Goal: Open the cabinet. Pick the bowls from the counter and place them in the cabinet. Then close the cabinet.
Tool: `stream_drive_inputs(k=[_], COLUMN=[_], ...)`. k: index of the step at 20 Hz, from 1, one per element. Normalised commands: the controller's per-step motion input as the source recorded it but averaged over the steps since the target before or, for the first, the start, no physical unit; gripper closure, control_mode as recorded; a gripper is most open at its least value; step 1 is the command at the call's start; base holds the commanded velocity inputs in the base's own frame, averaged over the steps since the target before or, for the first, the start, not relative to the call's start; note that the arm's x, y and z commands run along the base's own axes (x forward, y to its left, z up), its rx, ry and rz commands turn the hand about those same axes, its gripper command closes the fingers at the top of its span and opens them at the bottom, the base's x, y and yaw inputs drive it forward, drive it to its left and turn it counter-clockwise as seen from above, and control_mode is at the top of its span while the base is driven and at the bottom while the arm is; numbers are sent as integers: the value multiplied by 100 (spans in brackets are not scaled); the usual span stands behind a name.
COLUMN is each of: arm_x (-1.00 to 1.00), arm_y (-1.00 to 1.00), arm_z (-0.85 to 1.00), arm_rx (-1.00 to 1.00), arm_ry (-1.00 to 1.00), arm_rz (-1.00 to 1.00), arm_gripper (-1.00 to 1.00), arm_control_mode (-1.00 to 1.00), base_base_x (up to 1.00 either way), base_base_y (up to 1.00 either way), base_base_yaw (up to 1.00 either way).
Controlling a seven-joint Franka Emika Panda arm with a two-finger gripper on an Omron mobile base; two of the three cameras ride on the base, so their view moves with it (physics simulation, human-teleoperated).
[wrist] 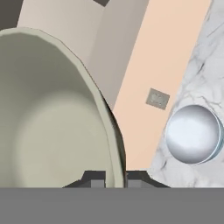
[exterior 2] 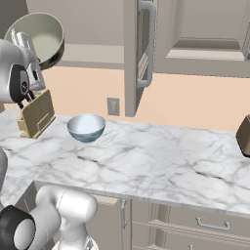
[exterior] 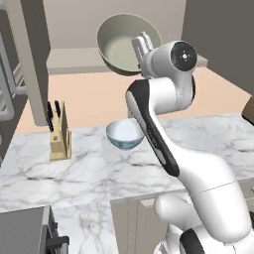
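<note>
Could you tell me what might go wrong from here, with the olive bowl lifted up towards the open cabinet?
1. The gripper pinches the olive bowl only by its rim, and the bowl hangs tilted; it could slip or swing.
2. The open cabinet door juts over the counter; the arm could clip it.
3. The pale blue bowl sits right below the arm's path; a dropped bowl could land on it.
</note>
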Motion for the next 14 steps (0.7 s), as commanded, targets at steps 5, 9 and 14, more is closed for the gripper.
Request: stream_drive_inputs(k=[5, 9, 14], arm_x=[52, 55, 54], arm_y=[39, 36, 39], arm_z=[0, 0, 0], arm_rx=[0, 0, 0], arm_ry=[0, 1, 0], arm_rz=[0, 0, 0], arm_gripper=[100, 100, 100], arm_control_mode=[-100, -100, -100], base_base_x=[0, 0, 0], base_base_y=[0, 0, 0], base_base_yaw=[0, 0, 0])
